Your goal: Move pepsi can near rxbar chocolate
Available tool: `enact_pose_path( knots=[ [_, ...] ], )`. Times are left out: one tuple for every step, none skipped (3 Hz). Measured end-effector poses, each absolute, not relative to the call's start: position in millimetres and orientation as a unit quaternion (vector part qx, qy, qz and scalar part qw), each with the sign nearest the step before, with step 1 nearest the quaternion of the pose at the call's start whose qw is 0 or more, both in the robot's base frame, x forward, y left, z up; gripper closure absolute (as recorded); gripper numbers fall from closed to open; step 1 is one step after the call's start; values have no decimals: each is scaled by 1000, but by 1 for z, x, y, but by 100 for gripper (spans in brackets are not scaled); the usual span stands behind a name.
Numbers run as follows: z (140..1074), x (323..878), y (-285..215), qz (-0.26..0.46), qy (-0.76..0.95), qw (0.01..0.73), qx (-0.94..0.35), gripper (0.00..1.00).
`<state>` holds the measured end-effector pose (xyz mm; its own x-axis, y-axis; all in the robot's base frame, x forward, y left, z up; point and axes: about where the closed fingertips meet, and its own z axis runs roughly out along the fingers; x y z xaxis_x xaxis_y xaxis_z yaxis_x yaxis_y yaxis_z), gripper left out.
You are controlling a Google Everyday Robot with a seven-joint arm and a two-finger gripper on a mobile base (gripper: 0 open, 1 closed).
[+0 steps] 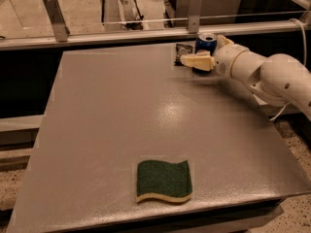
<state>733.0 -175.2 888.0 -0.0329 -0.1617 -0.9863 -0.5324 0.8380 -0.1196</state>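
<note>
Pepsi can: the pepsi can (206, 41) stands upright at the far edge of the table, right of the middle, with its silver top showing and its blue side partly covered by a pale finger.
Rxbar chocolate: the rxbar chocolate (182, 52) lies flat just to the left of the can, very close to it; whether the two touch cannot be told.
Gripper: the gripper (203, 51) is at the can, reaching in from the right, low over the table top.
Jaws: they are open around the can, one finger (197, 60) lying across its near side with its tip over the wrapper's near corner, the other showing behind the can on the right.
Arm: the white arm (272, 76) runs from the gripper towards the right edge of the view, above the table's right side.
Table: the grey table (121, 120) has a dull sheen near its middle.
Sponge: a green sponge (164, 180) with a yellow underside lies flat near the front edge, well apart from the can and the bar.
Rail: a metal rail (121, 34) runs along the far side, with two upright brackets (54, 16) rising from it.
</note>
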Motion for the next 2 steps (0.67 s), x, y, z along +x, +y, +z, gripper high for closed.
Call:
enact_pose_path(
  knots=[
    [888,732,-176,142,705,651,-245,0],
    [902,716,-188,130,706,650,-249,0]
  ],
)
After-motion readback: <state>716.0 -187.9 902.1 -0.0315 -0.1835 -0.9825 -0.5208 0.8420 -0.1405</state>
